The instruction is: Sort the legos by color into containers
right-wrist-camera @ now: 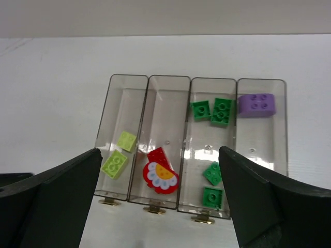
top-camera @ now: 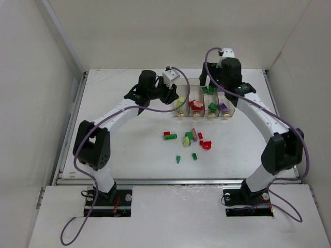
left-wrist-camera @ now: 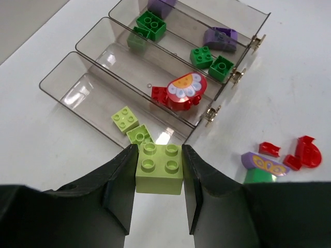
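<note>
Pale yellow-green brick (left-wrist-camera: pixel 159 169) is what you've got pinched in the left gripper (left-wrist-camera: pixel 159 173), studs up, one finger flat on each side. That's the left wrist view. Just ahead of the jaws is the near end of the containers (left-wrist-camera: pixel 62 85), and the closest bin already has two matching pale bricks (left-wrist-camera: pixel 125 119) right past the fingertips. The bins beyond hold a red flower piece (left-wrist-camera: pixel 183 92), green bricks (left-wrist-camera: pixel 200 56), then a purple one (left-wrist-camera: pixel 220 37). Right of the jaws it's bare white table, then a few loose red and purple bits (left-wrist-camera: pixel 305 151).

Right wrist view: your right gripper (right-wrist-camera: pixel 159 152) is spread wide with nothing in it, looking down at a slant, all four bins framed between the fingers (right-wrist-camera: pixel 57 201). You get the whole outline of the row here, with table on every side, which the left camera crops.

The top view shows what neither wrist does. The loose legos (top-camera: pixel 187 139) are scattered back toward the arm bases from both sets of jaws. There's a bare strip of table (top-camera: pixel 129 134) between them and the bins, and white walls (top-camera: pixel 31 103) box in the table's edges.
</note>
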Action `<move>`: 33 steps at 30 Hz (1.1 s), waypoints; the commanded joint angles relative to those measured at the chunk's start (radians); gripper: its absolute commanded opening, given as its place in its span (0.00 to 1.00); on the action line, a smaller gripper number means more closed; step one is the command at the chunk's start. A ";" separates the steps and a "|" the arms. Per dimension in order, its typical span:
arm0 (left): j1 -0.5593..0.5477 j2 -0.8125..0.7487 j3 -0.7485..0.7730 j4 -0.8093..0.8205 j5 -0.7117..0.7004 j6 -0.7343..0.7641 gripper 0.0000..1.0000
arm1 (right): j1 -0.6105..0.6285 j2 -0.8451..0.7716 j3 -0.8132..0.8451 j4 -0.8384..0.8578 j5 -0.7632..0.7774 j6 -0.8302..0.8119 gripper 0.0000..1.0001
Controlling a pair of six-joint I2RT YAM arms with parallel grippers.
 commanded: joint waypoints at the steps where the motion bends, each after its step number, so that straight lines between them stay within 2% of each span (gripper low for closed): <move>1: -0.009 0.045 0.028 0.196 -0.013 -0.013 0.13 | -0.007 -0.074 -0.054 -0.019 0.086 0.005 1.00; 5: -0.009 0.170 0.088 0.302 -0.024 0.008 0.24 | -0.016 -0.119 -0.086 -0.055 0.106 0.005 1.00; 9: -0.009 0.275 0.201 0.259 -0.062 0.028 0.27 | -0.016 -0.143 -0.110 -0.075 0.116 0.005 1.00; 11: -0.009 0.301 0.232 0.235 -0.062 0.040 0.34 | -0.016 -0.163 -0.121 -0.084 0.125 -0.005 1.00; 12: -0.009 0.301 0.241 0.226 -0.032 0.040 0.41 | -0.016 -0.163 -0.121 -0.094 0.125 -0.005 1.00; 13: -0.009 0.310 0.241 0.225 -0.013 0.058 0.59 | -0.016 -0.172 -0.130 -0.095 0.125 -0.014 1.00; 16: -0.009 0.287 0.229 0.206 0.044 0.103 0.99 | -0.016 -0.182 -0.130 -0.095 0.113 -0.025 1.00; 21: 0.000 0.211 0.185 0.150 0.050 0.134 1.00 | -0.004 -0.195 -0.129 -0.067 0.048 -0.088 1.00; 24: 0.023 0.096 0.116 0.124 0.027 0.134 1.00 | 0.027 -0.234 -0.190 -0.010 -0.044 -0.217 1.00; 26: 0.049 0.022 0.053 0.085 -0.034 0.125 1.00 | 0.036 -0.252 -0.221 0.002 -0.123 -0.344 1.00; 28: 0.075 -0.094 0.004 0.051 -0.080 0.135 1.00 | 0.076 -0.281 -0.268 0.002 -0.283 -0.439 1.00; 29: 0.085 -0.133 -0.024 0.022 -0.132 0.144 1.00 | 0.093 -0.281 -0.288 0.002 -0.345 -0.562 1.00; 30: 0.104 -0.209 -0.083 0.008 -0.150 0.144 1.00 | 0.132 -0.290 -0.308 -0.012 -0.481 -0.641 1.00; 32: 0.124 -0.275 -0.142 -0.029 -0.180 0.166 1.00 | 0.183 -0.291 -0.359 -0.042 -0.555 -0.810 1.00; 33: 0.134 -0.306 -0.203 -0.058 -0.203 0.166 1.00 | 0.211 -0.274 -0.371 -0.032 -0.555 -0.830 1.00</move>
